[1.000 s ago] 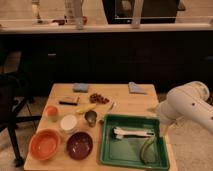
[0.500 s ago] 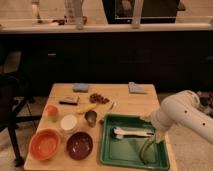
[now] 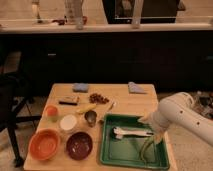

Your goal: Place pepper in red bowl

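While our hand (image 3: 156,134) hangs with its fingers apart over the right side of the green tray (image 3: 111,152), we hold nothing, which we judge suits a reach down for the pepper (image 3: 145,150). It lies in the tray just below the hand, near the right wall; the red bowl (image 3: 45,144) sits well apart across the bench (image 3: 120,95).

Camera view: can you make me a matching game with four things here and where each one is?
Things:
1 pepper
2 red bowl
3 dark bowl
4 gripper

Places:
A front-left corner of the table
B over the right side of the green tray
C lying in the green tray
D just right of the red bowl

Pairs: 1-C, 2-A, 3-D, 4-B
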Tool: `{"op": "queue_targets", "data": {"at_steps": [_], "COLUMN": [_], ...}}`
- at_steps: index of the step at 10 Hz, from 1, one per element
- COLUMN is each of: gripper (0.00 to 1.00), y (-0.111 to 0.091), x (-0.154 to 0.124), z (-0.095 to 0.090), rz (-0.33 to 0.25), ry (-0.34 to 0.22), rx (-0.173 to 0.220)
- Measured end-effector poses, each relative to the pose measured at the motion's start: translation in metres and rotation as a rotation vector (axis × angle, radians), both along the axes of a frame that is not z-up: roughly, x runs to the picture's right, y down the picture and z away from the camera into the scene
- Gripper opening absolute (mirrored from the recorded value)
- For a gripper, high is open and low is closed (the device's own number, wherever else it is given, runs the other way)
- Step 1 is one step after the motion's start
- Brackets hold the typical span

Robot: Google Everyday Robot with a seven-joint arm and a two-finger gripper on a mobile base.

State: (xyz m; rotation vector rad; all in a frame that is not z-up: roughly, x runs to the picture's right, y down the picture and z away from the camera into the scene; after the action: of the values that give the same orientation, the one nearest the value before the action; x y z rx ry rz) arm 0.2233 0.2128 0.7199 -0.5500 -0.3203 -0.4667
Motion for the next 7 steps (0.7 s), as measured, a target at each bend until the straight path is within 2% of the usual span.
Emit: {"op": "queue_targets", "data": {"at_steps": [5, 7], "gripper": [0.80, 0.80], "y": [0.000, 0.015], "x": [-0.001, -0.006], "z": [0.000, 0.006], "rz": [-0.007, -0.050], "ry": [-0.007, -0.055], "rx": [-0.002, -0.026]}}
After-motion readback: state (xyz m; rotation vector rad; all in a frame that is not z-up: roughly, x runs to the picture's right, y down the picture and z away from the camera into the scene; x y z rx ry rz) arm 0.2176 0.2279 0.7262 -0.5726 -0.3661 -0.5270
